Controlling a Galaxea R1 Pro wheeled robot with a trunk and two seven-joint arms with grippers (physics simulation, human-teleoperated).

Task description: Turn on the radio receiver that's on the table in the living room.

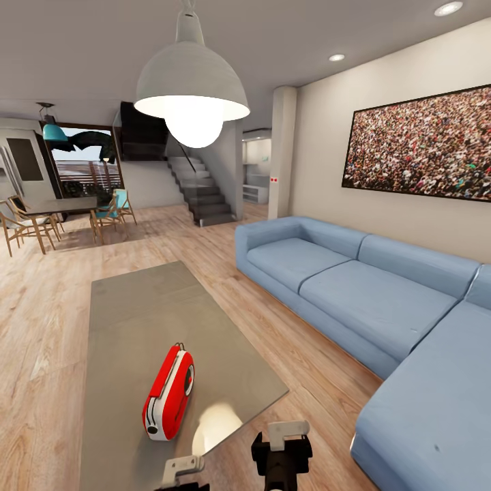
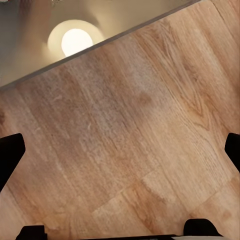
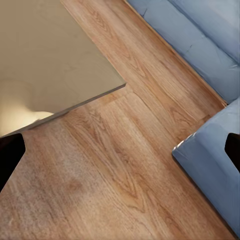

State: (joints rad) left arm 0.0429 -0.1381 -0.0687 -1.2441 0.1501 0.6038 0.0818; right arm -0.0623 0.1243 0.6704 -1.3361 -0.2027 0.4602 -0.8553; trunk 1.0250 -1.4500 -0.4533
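- The living room: light wood floor (image 1: pixel 41 327), blue sofa (image 1: pixel 368 293) along the beige wall, crowd photo (image 1: pixel 419 146), white pendant lamp (image 1: pixel 192 85).
- The grey glassy table (image 1: pixel 136 320) (lamp glare near its close edge) carries the radio receiver (image 1: pixel 169 392), lying near that edge.
- Left gripper (image 2: pixel 120 150) and right gripper (image 3: pixel 120 150) hang over the floor just short of the table, jaws spread wide, holding nothing; the radio lies ahead of them.

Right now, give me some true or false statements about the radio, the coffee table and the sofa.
1. The small red radio with white trim sits on the long grey glassy coffee table. True.
2. The radio is held between fingers. False: it rests free on the table.
3. The blue L-shaped sofa stands at the table's right in the head view. True.
4. The white dome pendant lamp is off. False: its bulb glows.
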